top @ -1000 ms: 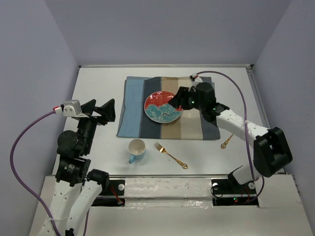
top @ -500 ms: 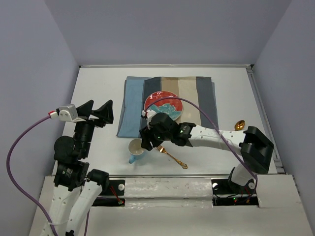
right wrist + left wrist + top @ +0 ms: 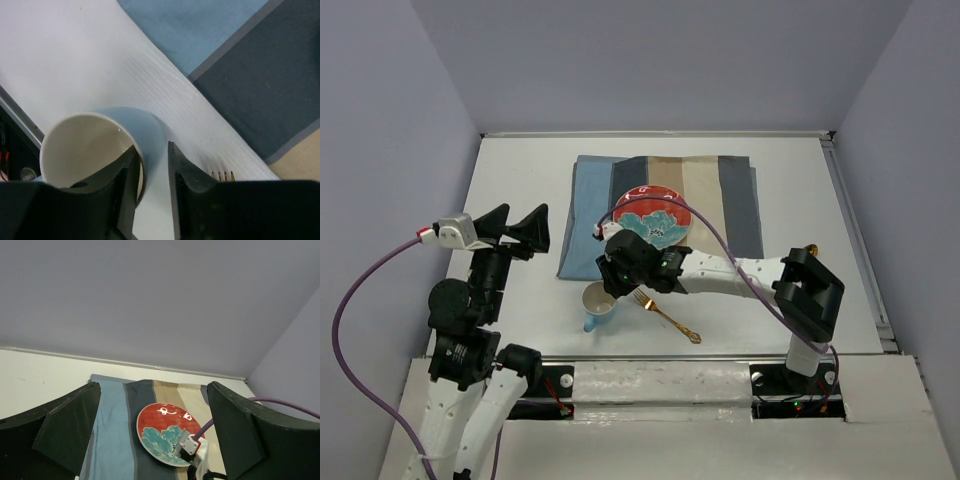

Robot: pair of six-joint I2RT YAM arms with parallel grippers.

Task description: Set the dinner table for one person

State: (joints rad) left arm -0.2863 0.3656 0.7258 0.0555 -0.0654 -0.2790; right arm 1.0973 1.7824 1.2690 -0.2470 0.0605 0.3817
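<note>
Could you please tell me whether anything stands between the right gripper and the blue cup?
Nothing visible does: the right gripper straddles the cup wall, one finger inside, one outside. The fork lies beside it, apart.

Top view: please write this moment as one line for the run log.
right tool straddles mug rim, grip unclear | left tool open, raised | mug on table near placemat | plate on placemat | fork beside mug

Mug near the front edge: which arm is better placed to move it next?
Right. The right pincer straddles the rim of the mug, so it only needs to grip and lift. The left pincer hangs open, off to the left, apart from the mug.
</note>
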